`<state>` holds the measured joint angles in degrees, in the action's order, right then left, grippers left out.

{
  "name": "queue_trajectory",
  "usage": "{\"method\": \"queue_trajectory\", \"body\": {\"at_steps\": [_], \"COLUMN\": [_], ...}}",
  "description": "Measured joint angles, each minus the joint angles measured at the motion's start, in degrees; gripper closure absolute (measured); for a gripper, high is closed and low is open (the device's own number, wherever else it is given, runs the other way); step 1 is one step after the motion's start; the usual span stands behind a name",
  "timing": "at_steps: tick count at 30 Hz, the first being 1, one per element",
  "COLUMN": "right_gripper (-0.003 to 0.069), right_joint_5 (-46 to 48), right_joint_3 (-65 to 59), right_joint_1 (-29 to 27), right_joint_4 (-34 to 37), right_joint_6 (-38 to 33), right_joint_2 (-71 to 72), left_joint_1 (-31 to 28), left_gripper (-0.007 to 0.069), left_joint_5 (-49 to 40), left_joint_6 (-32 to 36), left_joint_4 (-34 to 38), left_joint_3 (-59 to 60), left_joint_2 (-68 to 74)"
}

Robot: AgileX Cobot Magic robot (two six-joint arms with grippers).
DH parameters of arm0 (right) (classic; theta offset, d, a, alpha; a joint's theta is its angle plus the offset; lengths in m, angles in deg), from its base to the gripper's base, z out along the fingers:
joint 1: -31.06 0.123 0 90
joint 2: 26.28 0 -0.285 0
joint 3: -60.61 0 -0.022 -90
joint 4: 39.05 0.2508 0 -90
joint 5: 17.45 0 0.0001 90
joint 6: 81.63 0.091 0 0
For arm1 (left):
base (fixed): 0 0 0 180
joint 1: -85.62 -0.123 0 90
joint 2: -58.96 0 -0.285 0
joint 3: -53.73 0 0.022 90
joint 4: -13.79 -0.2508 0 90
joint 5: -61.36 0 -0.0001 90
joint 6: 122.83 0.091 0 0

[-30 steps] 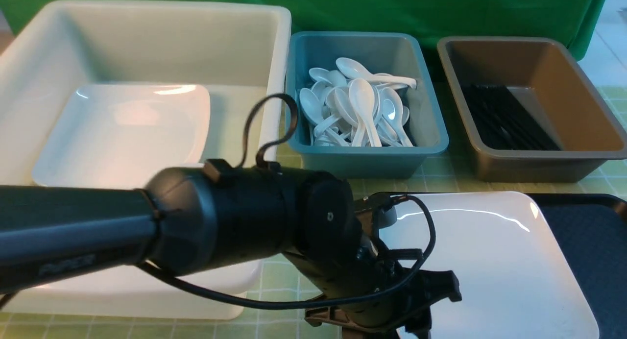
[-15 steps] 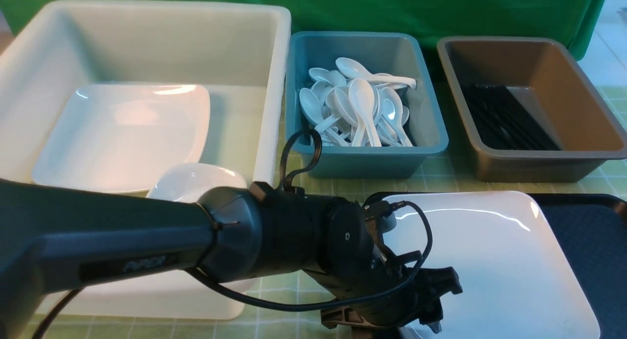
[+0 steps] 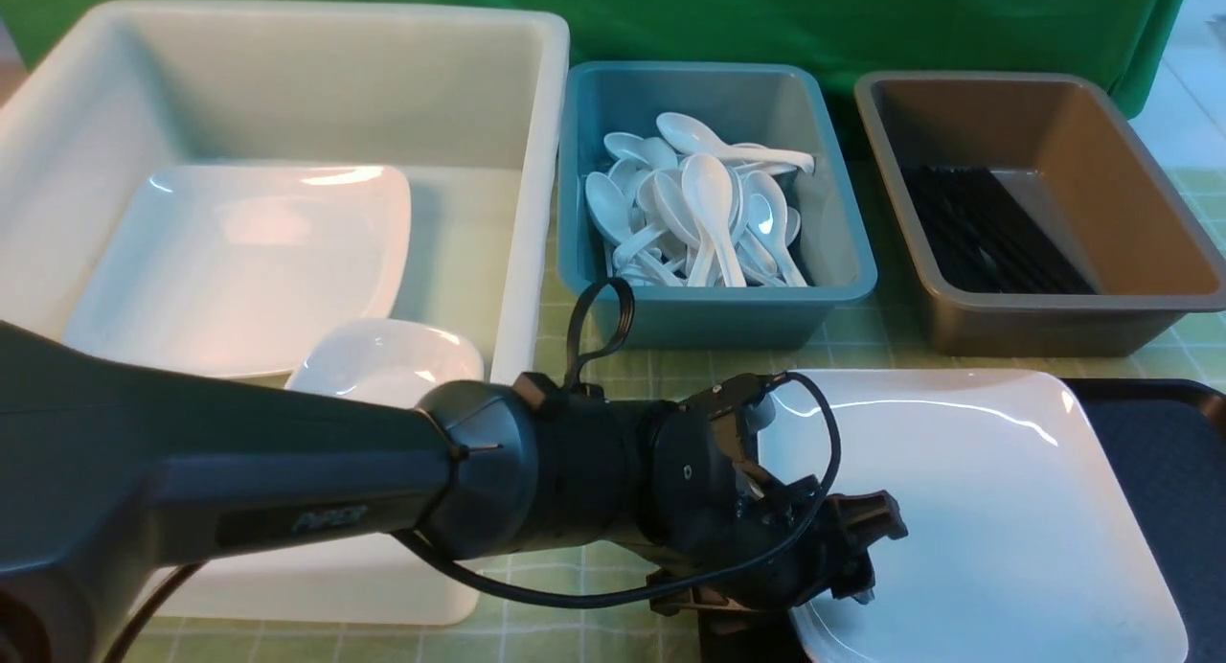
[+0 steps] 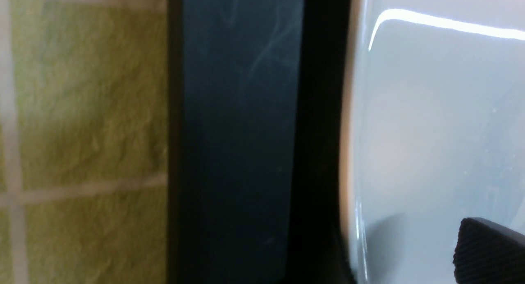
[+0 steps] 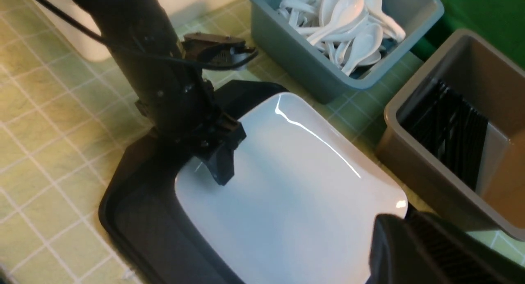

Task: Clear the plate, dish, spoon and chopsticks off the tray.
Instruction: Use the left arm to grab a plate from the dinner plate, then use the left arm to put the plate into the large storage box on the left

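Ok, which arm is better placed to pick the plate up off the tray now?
Left. The left gripper stands open at the plate's edge, with one finger over the rim. The right gripper is shut beside another corner, and no grip shows there.

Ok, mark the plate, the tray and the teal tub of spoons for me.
plate [image 3: 977, 510], front view, middle of its glossy face.
tray [image 3: 1173, 462], front view, bare textured floor right of the plate.
teal tub [image 3: 714, 318], front view, its near outer wall.
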<state>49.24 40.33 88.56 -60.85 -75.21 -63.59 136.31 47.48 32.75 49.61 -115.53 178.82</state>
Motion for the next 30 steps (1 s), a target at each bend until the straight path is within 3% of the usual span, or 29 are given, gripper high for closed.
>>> {"method": "queue_trajectory", "body": {"at_steps": [5,10,14,30], "right_gripper": [0.0611,0.0606,0.0601,0.0595], "right_joint_5": [0.0,0.0,0.0,0.0], "right_joint_3": [0.0,0.0,0.0,0.0], "right_joint_1": [0.0,0.0,0.0,0.0], "right_joint_4": [0.0,0.0,0.0,0.0], "right_joint_6": [0.1,0.1,0.1,0.1], "right_joint_2": [0.0,0.0,0.0,0.0], "left_joint_1": [0.0,0.0,0.0,-0.1], "left_gripper": [0.0277,0.0419,0.058,0.0608], "left_joint_5": [1.8,2.3,2.0,-3.7], "left_joint_6": [0.0,0.0,-0.2,5.7], "left_joint_4": [0.5,0.5,1.1,-1.0], "left_joint_3": [-0.2,-0.2,-0.2,0.4], "left_joint_2": [0.7,1.2,1.4,-15.2]}}
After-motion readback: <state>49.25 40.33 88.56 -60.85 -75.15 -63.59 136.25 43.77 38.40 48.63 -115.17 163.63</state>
